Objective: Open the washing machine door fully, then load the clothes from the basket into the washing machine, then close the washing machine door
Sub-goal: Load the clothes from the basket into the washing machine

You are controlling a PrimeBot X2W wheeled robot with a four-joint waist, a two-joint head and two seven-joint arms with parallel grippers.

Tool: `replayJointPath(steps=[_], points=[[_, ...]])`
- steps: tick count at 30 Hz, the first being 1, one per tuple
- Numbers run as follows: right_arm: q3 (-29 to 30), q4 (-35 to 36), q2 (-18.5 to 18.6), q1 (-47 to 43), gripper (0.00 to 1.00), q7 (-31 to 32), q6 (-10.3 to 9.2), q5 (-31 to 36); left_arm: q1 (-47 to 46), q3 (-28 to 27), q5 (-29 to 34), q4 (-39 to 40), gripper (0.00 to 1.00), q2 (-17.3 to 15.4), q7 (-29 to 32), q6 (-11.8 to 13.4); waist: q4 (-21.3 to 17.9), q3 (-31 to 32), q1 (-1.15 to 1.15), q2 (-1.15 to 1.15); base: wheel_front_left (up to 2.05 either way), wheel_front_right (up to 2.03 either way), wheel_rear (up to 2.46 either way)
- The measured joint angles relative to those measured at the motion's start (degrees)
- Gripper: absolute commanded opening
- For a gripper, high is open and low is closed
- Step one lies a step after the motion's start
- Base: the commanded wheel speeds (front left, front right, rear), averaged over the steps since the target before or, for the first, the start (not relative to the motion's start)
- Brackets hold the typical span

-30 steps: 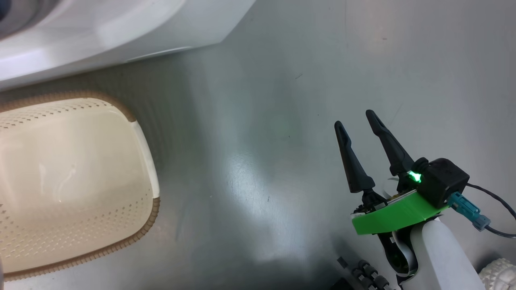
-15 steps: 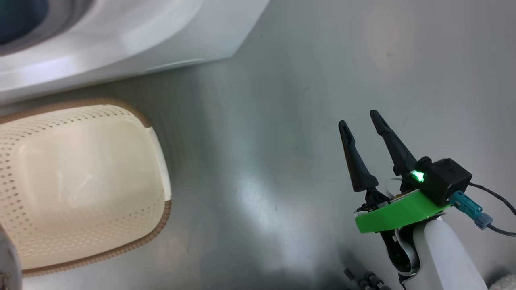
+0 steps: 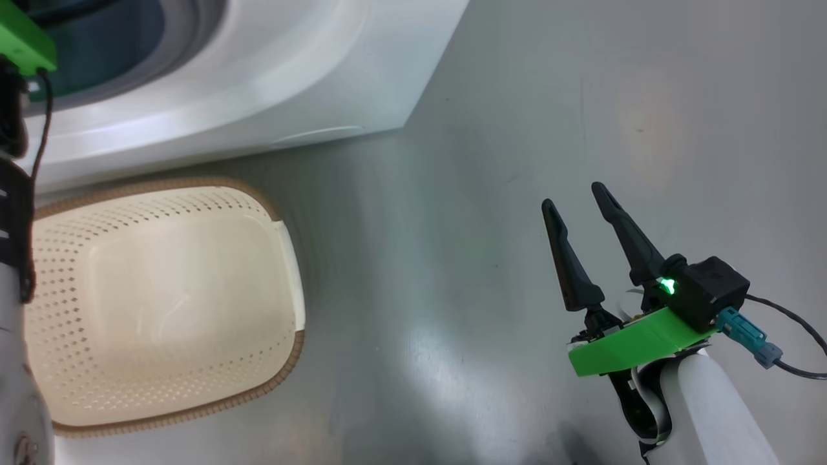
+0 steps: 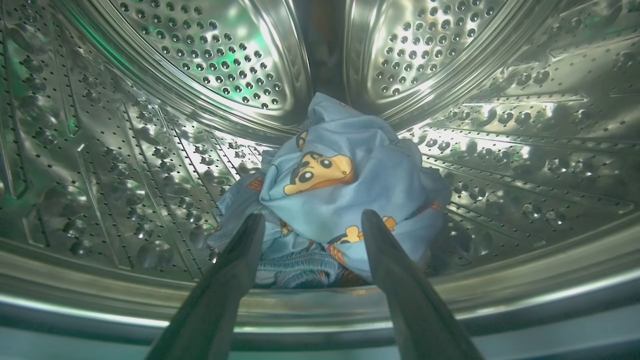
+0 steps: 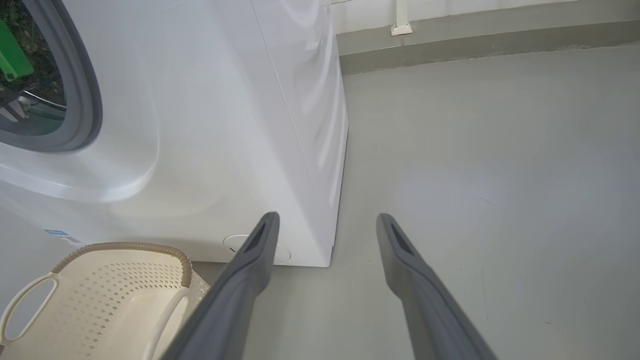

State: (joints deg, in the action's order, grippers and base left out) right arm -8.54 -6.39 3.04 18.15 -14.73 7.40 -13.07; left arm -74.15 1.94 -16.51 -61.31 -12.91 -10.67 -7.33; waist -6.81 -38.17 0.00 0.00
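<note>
The left jaws stand spread wide, pinching nothing; their two long dark fingers (image 4: pixel 225 290) point into the perforated steel drum (image 4: pixel 225 55). Just past the fingertips lies the bundle of light blue soft clothes (image 4: pixel 350 195), printed with orange and brown cartoon figures, resting low in the drum near its front lip. The tips overlap the fabric in the left wrist view, and I cannot tell whether they touch it.

The right jaws are also spread, holding nothing, with their dark fingers (image 3: pixel 570 271) hanging over the smooth grey floor (image 3: pixel 452 258), well apart from the machine and the basket.

In the head view the left arm's green bracket (image 3: pixel 22 39) sits at the round opening of the big white boxy washing machine (image 3: pixel 258 84), ringed by a grey rubber gasket (image 5: pixel 86 100). The small cream-white perforated plastic basket (image 3: pixel 284 368), with its brown woven-look rim, stands on the floor just in front of the machine, below the opening. A round white hatch (image 5: pixel 284 255) shows low on the machine's front, beside the basket.
</note>
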Motion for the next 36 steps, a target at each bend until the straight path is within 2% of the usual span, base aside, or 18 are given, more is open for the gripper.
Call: replayJointPath(steps=[10, 18, 23, 28, 36], points=[[0.4, -0.6, 0.1, -0.5, 1.0, 0.0, 0.0, 0.4, 1.0, 2.6, -2.5, -2.4, 1.0, 1.2, -1.2, 0.0, 0.9, 3.6, 0.0, 0.0, 0.0, 0.0, 0.0], [0.7, -1.5, 0.1, -1.2, 1.0, 0.0, 0.0, 0.4, 8.1, 3.7, -5.7, -1.6, 1.0, 2.2, -3.2, 0.0, 1.7, 7.8, 0.0, 0.0, 0.0, 0.0, 0.0], [0.7, -2.3, 0.2, -2.9, 1.0, 0.0, 0.0, 0.4, 13.7, 4.2, -7.1, 2.8, 1.0, 2.9, -3.8, 0.0, 2.1, 10.7, 0.0, 0.0, 0.0, 0.0, 0.0], [1.0, -2.8, 0.2, -3.4, 1.0, 0.0, 0.0, 0.4, 20.8, 2.8, -6.8, 10.5, 1.0, 2.9, -4.0, 0.0, 2.5, 13.8, 0.0, 0.0, 0.0, 0.0, 0.0], [1.4, -3.8, 0.2, -6.5, 1.0, 0.0, 0.0, 0.4, 34.8, -0.8, -4.6, 25.0, 1.0, 4.8, -4.0, 0.5, 3.1, 19.8, 0.0, 0.0, 0.0, 0.0, 0.0]])
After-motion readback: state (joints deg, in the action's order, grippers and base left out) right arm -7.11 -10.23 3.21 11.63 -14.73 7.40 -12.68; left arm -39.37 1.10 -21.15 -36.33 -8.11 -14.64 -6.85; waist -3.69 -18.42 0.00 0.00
